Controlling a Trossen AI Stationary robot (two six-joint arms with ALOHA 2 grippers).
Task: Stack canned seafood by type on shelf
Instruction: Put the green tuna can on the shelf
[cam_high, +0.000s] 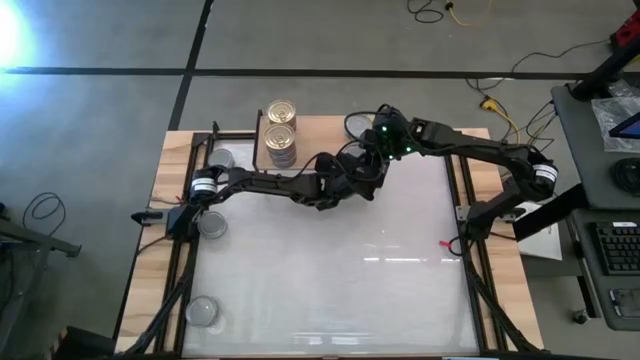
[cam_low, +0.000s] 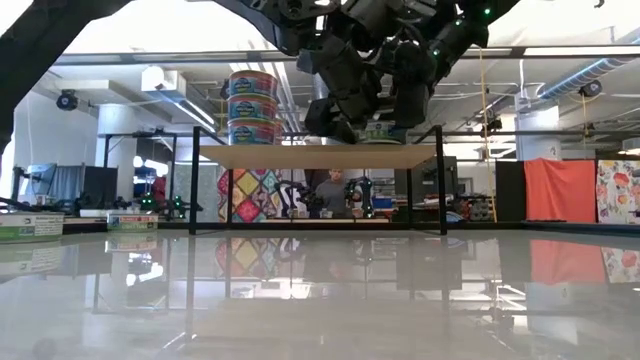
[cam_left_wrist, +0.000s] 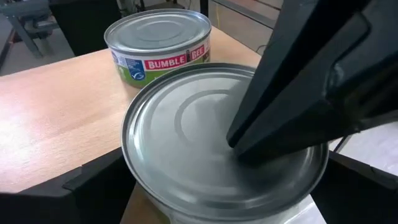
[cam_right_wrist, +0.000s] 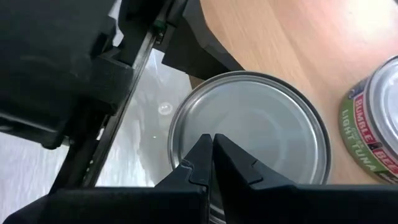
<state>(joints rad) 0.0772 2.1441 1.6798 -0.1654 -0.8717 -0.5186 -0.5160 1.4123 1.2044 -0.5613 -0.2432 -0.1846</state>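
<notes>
A silver-lidded can (cam_left_wrist: 205, 143) stands at the edge of the shelf's wooden board (cam_left_wrist: 56, 118), partly past that edge. My left gripper (cam_left_wrist: 224, 186) is open, with one finger on either side of this can. My right gripper (cam_right_wrist: 211, 146) is shut, its tips on the can's lid. A second silver-lidded can with a green label (cam_left_wrist: 158, 43) stands on the board just beyond it. In the high view both grippers (cam_high: 362, 165) (cam_high: 380, 148) meet at the shelf's right part. My right gripper presses its shut fingertips (cam_left_wrist: 249, 140) down on the can's lid (cam_left_wrist: 211, 134), a little off its middle. The fingers slant down from above. The can stands upright on the board's edge. My left gripper: I cannot tell whether its fingers touch the can's wall.
A stack of gold-lidded cans (cam_high: 281, 130) (cam_low: 252, 105) stands at the shelf's left end. Single silver-lidded cans (cam_high: 222, 158) (cam_high: 212, 223) (cam_high: 203, 311) lie on the table's left side. The white mat (cam_high: 340, 270) lies in front of the shelf. A person (cam_low: 335, 190) shows beyond the table.
</notes>
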